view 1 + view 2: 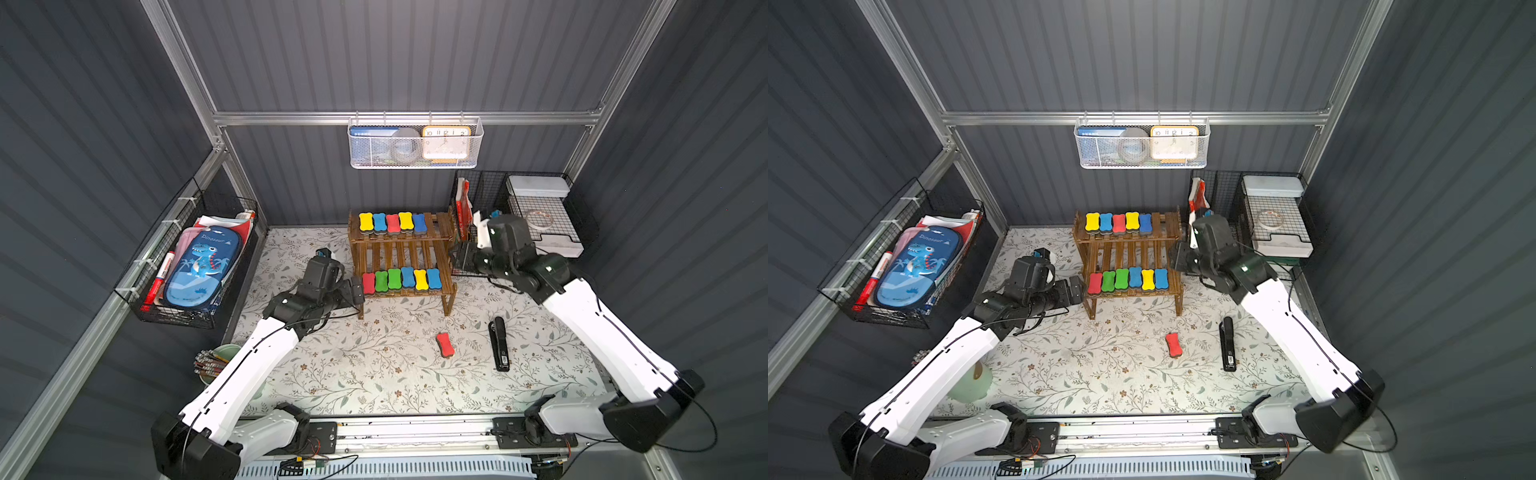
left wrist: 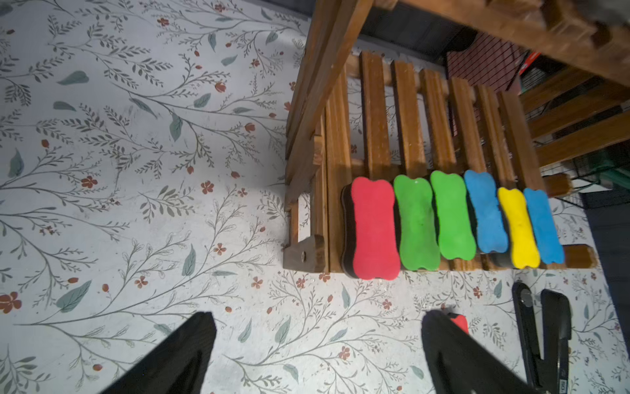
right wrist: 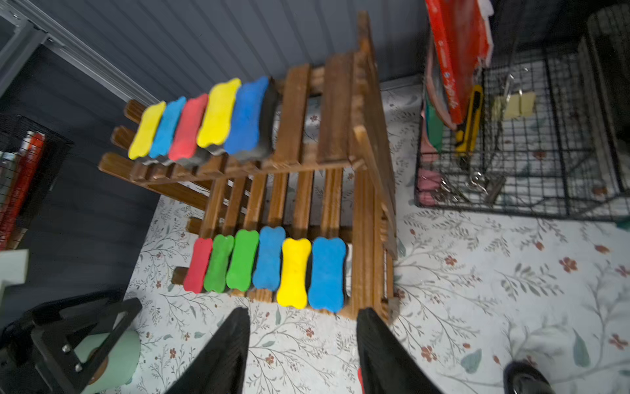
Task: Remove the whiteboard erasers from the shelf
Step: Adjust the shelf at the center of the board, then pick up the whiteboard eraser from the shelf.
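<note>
The brown slatted shelf (image 1: 440, 226) (image 1: 1165, 224) stands at the back of the table. Five erasers sit on its upper tier (image 1: 392, 222) (image 3: 204, 122), and several more line the front of the lower tier (image 1: 401, 279) (image 2: 450, 221). One red eraser (image 1: 445, 344) (image 1: 1173, 344) lies on the table in front. My left gripper (image 1: 356, 291) (image 2: 317, 317) is open and empty, just left of the lower tier's red eraser (image 2: 373, 228). My right gripper (image 1: 460, 256) (image 3: 304, 312) is open and empty beside the shelf's right end.
A black stapler (image 1: 498, 343) lies right of the loose eraser. A wire basket (image 1: 137, 299) with a dinosaur case and a red marker (image 1: 160, 274) hangs at the left. A wire-grid organiser (image 1: 582, 216) stands at the back right, a white mesh basket (image 1: 415, 163) hangs above, and a pencil cup (image 1: 216, 361) sits front left.
</note>
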`<control>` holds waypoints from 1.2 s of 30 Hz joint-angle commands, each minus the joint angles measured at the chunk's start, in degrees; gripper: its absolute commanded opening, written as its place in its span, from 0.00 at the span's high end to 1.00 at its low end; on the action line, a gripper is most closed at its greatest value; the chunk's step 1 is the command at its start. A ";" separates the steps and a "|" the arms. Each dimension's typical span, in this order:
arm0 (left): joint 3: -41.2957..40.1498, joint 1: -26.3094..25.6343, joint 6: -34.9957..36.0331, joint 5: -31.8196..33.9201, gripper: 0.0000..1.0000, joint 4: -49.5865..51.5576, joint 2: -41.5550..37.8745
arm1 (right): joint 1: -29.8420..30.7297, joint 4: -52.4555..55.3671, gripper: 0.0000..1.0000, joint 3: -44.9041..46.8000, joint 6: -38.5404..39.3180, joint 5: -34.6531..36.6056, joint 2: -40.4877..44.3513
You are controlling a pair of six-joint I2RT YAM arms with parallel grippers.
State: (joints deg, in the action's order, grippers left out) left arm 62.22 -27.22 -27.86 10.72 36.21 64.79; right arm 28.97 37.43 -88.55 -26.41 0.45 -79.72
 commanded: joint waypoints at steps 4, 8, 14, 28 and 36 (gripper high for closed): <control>-0.34 0.27 0.10 -0.19 0.01 3.99 -1.30 | 0.54 2.07 0.43 -18.72 3.68 -2.54 -16.06; -0.78 0.25 0.46 0.41 0.01 4.31 -1.81 | 0.58 7.03 0.43 -30.94 6.04 0.20 -25.93; -0.90 0.31 1.12 1.27 0.01 4.85 -2.04 | 0.82 11.84 0.42 -41.92 8.26 2.18 -33.94; -1.92 0.28 1.71 2.67 0.01 5.23 -1.95 | 1.05 14.28 0.44 -44.52 9.26 1.97 -38.12; -2.04 0.32 1.81 2.63 0.01 5.24 -2.04 | 0.92 15.82 0.51 -45.12 9.00 6.50 -38.42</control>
State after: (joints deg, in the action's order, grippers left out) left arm 60.93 -27.20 -27.33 12.71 40.29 63.68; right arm 29.82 51.20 -132.16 -17.69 3.46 -117.36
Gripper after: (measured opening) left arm 0.992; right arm 0.492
